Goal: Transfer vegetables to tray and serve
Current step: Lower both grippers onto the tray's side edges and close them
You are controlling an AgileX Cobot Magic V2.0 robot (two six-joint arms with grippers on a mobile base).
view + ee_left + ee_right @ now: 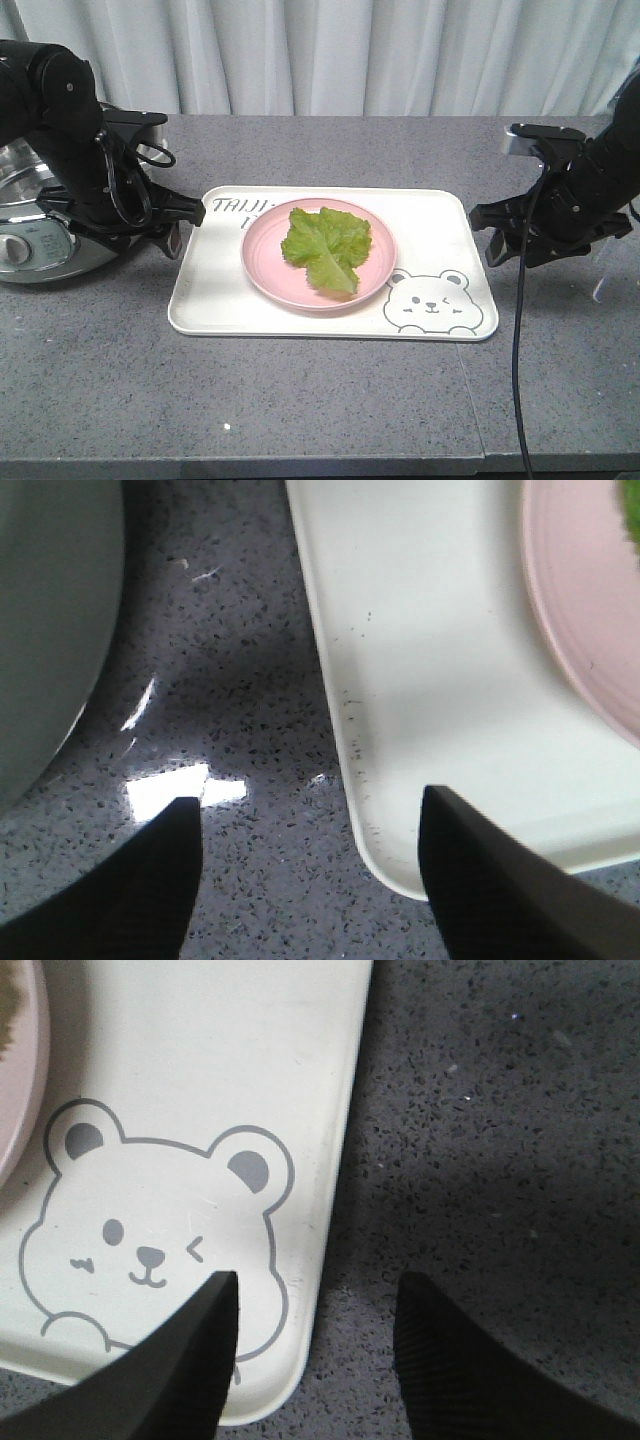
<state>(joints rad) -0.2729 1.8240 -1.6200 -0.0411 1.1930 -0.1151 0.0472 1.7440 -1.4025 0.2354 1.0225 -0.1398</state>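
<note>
Grey counter (300, 400) holds the tray (210, 290), lettuce leaf (325, 245) on its pink plate (262, 268). Left gripper (310, 805) and right gripper (318, 1282), both spread open, straddle opposite rims; they should close evenly and lift level.

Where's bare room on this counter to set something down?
Bare counter in front of the tray and behind it toward the curtain. Crowded at the tray's short sides: cooker and left end effector, right end effector opposite.
</note>
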